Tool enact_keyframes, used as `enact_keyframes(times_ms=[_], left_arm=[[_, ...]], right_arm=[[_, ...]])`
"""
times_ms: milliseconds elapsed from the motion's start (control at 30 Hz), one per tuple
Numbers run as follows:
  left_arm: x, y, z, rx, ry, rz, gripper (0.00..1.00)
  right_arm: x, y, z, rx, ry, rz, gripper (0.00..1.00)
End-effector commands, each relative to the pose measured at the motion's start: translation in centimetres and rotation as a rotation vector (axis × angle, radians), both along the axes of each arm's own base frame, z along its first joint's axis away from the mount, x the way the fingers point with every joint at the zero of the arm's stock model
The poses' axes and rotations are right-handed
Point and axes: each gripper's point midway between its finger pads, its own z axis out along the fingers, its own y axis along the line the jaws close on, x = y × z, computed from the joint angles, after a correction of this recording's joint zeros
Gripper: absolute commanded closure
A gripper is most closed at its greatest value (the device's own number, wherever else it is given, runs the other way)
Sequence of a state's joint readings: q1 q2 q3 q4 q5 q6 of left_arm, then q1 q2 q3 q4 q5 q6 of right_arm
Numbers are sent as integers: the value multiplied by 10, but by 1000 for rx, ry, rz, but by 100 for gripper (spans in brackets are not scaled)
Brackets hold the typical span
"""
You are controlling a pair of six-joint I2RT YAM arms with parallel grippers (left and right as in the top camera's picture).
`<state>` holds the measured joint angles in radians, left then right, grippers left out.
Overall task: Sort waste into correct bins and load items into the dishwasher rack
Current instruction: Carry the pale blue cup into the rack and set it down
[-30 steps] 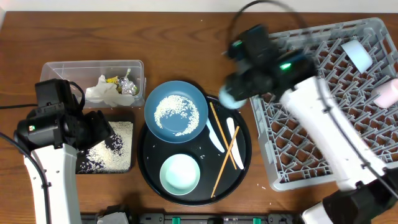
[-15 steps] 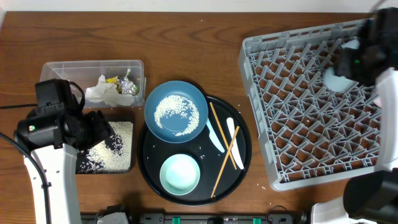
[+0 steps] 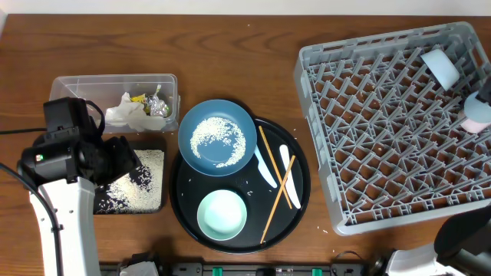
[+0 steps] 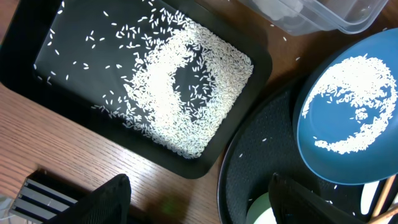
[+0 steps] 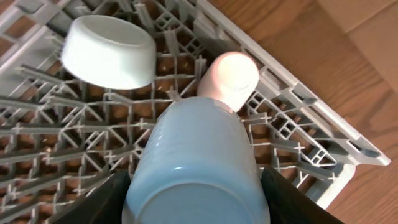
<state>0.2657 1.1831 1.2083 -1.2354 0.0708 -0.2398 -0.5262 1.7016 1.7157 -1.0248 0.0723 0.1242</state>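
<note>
My right gripper (image 5: 199, 208) is shut on a light blue cup (image 5: 199, 155), held bottom-up over the right side of the dishwasher rack (image 3: 383, 153). A white cup (image 5: 109, 51) and a pink cup (image 5: 231, 74) lie on that side. My left gripper (image 4: 205, 205) hangs open and empty over the near edge of the black tray (image 4: 81, 68), which holds rice (image 4: 186, 93). The dark-blue plate (image 3: 217, 138) carries more rice. A teal bowl (image 3: 222, 213), two chopsticks (image 3: 276, 184) and white utensils (image 3: 266, 165) lie on the round black tray (image 3: 184, 218).
The clear tub (image 3: 77, 86) at the back left holds white tissue (image 3: 126, 111), a silver foil wrapper (image 3: 157, 106) and a yellow-green wrapper (image 3: 138, 97). My left arm (image 3: 57, 153) stands over the table's left side. Bare wood lies between the round tray and the rack.
My right arm has swung from the round tray's far edge across the rack to its right side, carrying the light blue cup. The left arm has not moved.
</note>
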Motion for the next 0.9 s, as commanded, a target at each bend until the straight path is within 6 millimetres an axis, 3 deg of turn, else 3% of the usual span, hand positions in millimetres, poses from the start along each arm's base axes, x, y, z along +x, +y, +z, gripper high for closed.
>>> enact_keyframes(times_ms=[0,367,567,867], left_arm=[[-3,2,-4,2,22,16,28],[-3,2,-4,3,22,16,28],[-3,2,-4,3,22,16,28],[-3,2,-4,3,21,16,28]], right_arm=[[4,-9,-18,18,26,-21,76],[17,-12,-51,60,70,-11,76],[27,-2,-51,111,23,28,76],[20,6,-62,136,65,35,76]])
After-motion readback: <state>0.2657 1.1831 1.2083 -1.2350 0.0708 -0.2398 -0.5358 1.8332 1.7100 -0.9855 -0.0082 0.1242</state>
